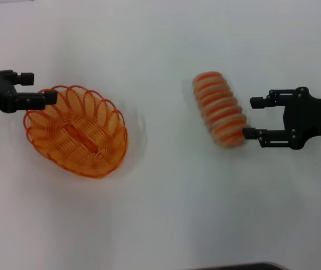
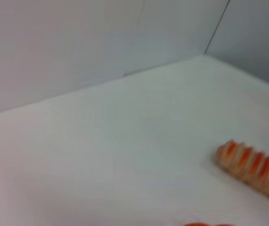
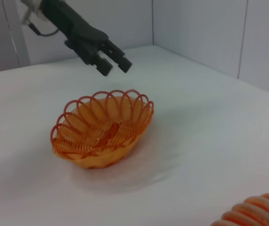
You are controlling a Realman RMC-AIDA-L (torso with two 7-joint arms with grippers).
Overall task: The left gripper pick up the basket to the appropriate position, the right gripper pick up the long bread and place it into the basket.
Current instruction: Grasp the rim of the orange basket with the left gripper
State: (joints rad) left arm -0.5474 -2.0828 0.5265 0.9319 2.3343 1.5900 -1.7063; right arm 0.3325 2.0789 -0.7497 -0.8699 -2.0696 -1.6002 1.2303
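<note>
The orange wire basket sits empty on the white table at the left; it also shows in the right wrist view. My left gripper is open at the basket's far-left rim and hovers just above it in the right wrist view, holding nothing. The long bread, tan with orange stripes, lies on the table right of centre; it also shows in the left wrist view and the right wrist view. My right gripper is open just right of the bread, its lower fingertip close to the bread's near end.
The white table bears nothing else. Pale walls stand behind the table in the wrist views. A dark edge shows at the bottom of the head view.
</note>
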